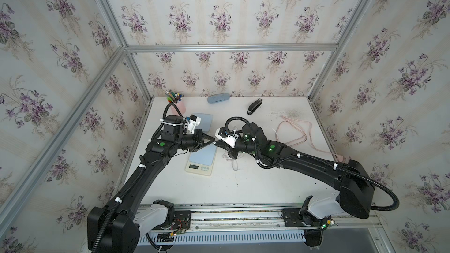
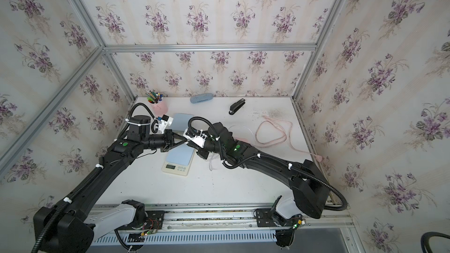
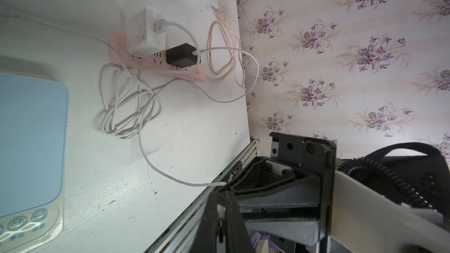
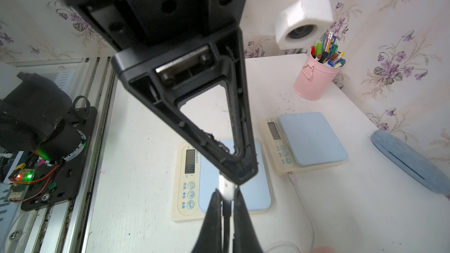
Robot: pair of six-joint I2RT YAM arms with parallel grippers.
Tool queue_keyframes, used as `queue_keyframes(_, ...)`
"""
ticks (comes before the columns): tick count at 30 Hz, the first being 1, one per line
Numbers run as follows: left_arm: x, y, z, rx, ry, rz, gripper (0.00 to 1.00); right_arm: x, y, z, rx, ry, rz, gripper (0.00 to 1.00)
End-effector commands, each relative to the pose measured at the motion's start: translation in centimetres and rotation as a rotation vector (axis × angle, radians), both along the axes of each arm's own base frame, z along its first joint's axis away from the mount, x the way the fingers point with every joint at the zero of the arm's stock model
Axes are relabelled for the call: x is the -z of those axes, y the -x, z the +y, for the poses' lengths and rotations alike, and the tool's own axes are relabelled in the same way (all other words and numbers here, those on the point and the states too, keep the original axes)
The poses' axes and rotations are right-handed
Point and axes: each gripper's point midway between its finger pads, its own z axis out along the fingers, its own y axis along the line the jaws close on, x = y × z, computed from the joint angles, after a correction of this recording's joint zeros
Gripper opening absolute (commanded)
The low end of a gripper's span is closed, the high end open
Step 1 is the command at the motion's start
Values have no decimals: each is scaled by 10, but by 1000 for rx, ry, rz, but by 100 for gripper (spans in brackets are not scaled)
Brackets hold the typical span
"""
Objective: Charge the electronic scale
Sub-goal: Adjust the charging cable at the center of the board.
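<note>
Electronic scale (image 1: pixel 201 157) sits flat on the table (image 1: pixel 267 186), display toward the robot. The casing looks light and rigid and is judged likely to skid if pushed sideways. The item in hand is the white charging cable (image 3: pixel 140 139): thin, limp, near weightless, with a small stiff plug. It is best held on the plug body, not the cord, so it stays aimed. Left gripper (image 1: pixel 212 140) and right gripper (image 1: pixel 219 144) meet tip to tip, each clenched on the cable's plug end; a pale sliver shows between the right fingers (image 4: pixel 213 217). In both top views the scale lies at 7 o'clock from the tips, near but apart. Slack trails toward 3 o'clock to the pink power strip (image 3: pixel 192 73). A second scale (image 4: pixel 314 137) at 11 o'clock has its own lead plugged in.
</note>
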Motion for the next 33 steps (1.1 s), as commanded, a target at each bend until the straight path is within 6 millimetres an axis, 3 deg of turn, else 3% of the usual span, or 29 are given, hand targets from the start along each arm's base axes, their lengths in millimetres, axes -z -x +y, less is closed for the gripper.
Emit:
queue_keyframes(1,-12,7,-7,61,52,-22,1,5,-1,2,-7,29,10,0)
queue_keyframes(3,-14,7,-8,66,53,-27,1,6,-2,3,-5,32,18,0)
queue_keyframes(6,-15,7,-8,67,52,-32,1,8,-7,2,26,41,26,13)
queue_keyframes(8,-15,7,-8,67,50,-32,1,6,-9,-1,40,37,32,14)
queue_keyframes(12,-15,6,-8,72,51,-27,1,2,-8,-6,24,21,61,11)
queue_keyframes(14,-15,5,-9,73,51,-27,1,1,-7,-7,17,22,62,1)
queue_keyframes(22,-14,1,-9,80,39,-21,2,-13,-2,-5,-13,1,75,0)
queue_keyframes(24,-14,0,-9,81,26,-22,20,-11,-1,-6,-18,8,72,0)
queue_keyframes(26,-12,1,-5,76,-17,-32,47,-3,-7,-9,20,35,78,0)
queue_keyframes(28,-9,1,4,65,-81,-49,63,12,-12,-14,60,86,93,0)
queue_keyframes(33,17,-6,44,-32,-304,-76,69,63,-16,-35,156,257,164,0)
